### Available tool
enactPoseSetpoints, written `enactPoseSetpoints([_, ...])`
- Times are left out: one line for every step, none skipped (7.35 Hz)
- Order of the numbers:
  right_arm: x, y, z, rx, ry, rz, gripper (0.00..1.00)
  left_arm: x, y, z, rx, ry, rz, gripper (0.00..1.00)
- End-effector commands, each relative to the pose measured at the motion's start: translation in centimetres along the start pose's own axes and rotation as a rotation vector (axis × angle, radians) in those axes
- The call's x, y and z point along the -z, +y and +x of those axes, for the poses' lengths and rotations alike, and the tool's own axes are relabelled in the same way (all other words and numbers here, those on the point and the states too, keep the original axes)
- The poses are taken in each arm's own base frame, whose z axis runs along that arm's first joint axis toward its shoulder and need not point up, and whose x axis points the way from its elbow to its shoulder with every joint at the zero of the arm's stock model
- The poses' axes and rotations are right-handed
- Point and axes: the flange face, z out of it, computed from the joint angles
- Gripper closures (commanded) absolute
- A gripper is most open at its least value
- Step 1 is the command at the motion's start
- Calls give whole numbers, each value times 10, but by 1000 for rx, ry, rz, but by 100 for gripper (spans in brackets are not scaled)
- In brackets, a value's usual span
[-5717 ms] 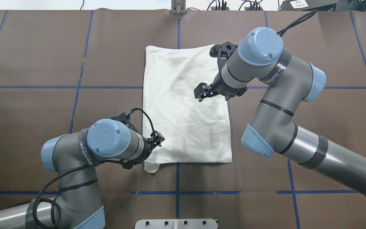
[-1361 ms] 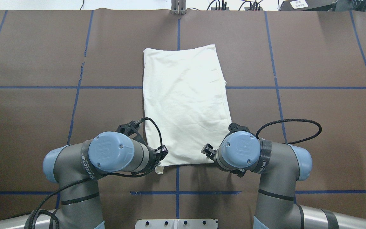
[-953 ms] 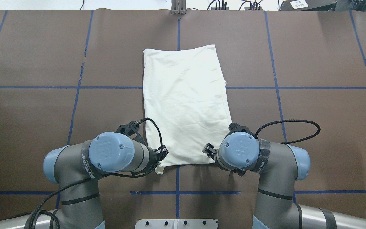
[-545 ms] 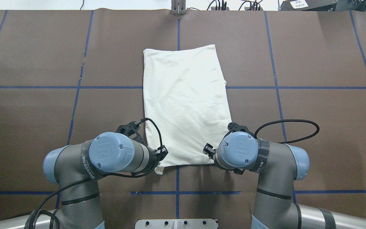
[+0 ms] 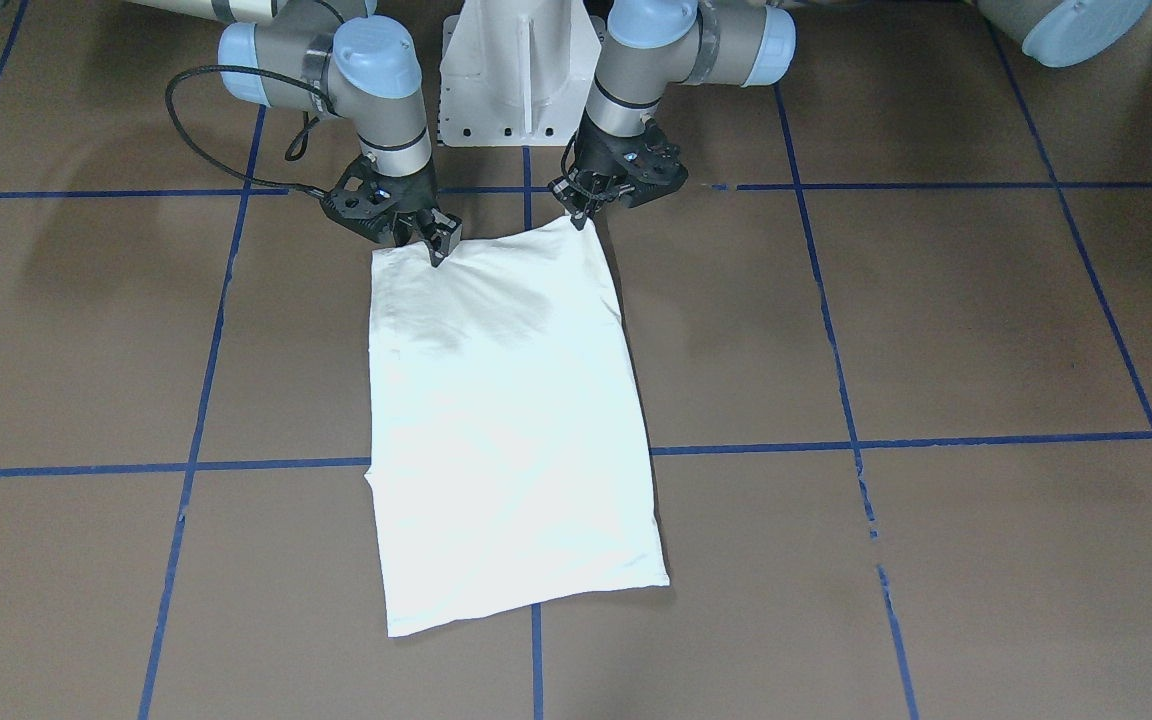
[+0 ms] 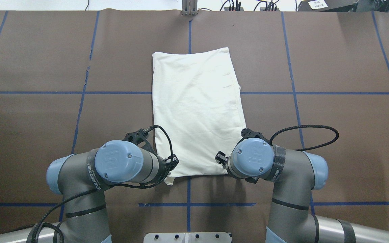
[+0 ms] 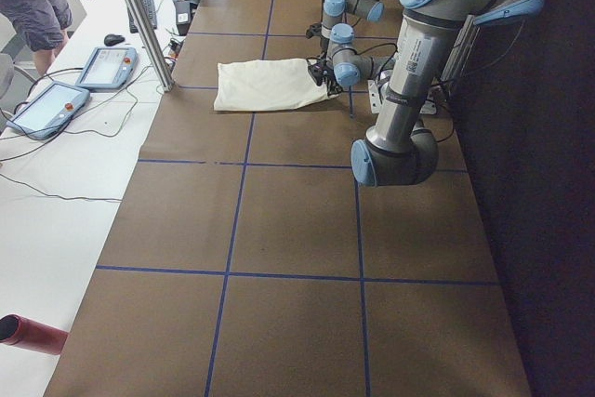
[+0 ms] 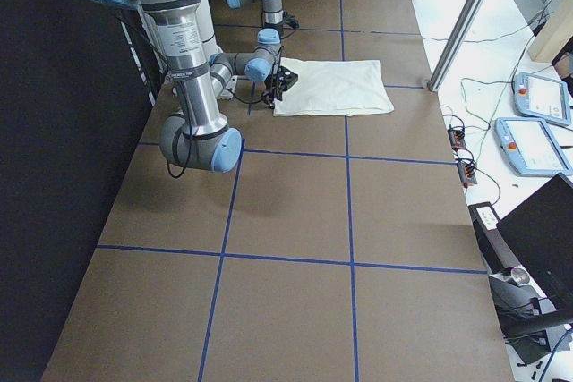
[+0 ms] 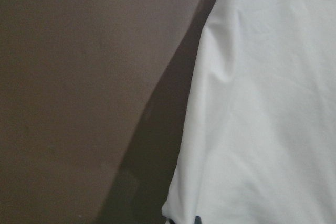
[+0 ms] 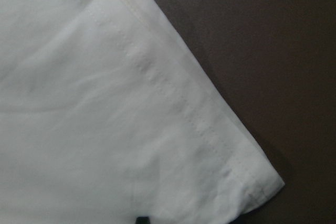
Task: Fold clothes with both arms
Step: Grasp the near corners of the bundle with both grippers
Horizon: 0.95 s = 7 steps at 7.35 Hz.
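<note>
The cream shirt [image 6: 194, 108] lies flat, plain side up, at mid-surface [image 6: 316, 135]. The left tool [image 5: 576, 208] appears clamped on its near left corner. Whether the right tool [image 5: 433, 240], at the near right corner, has closed cannot be told. A one-sided grip could skew the fold.

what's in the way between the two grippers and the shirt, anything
Nothing visible does. The left gripper is right at one corner of the shirt on the robot's side, the right gripper at the other, with no object between either and the cloth. The left has clamped it; whether the right has is unclear.
</note>
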Motion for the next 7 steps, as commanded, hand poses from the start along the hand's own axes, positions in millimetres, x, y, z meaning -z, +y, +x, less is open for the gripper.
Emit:
enactPoseSetpoints([7,-2,-8,-4,-15,1,100,0,0,0,0,1,0,100])
enactPoseSetpoints([9,-5,-10,-2,-18,4,100,0,0,1,0,1,0,100])
enactPoseSetpoints([9,-7,-10,5,-19,6,100,-1,0,1,0,1,0,100])
enactPoseSetpoints([11,-9,-11,5,-23,7,100,-1,0,1,0,1,0,100])
enactPoseSetpoints([14,-9,-12,5,-31,7,100,0,0,1,-2,2,-1,100])
enactPoseSetpoints([19,-8,-14,4,-40,3,100,10,2,2,-6,18,-7,100])
enactPoseSetpoints([22,-10,-9,21,-40,-10,100,24,6,1,-11,40,-16,100])
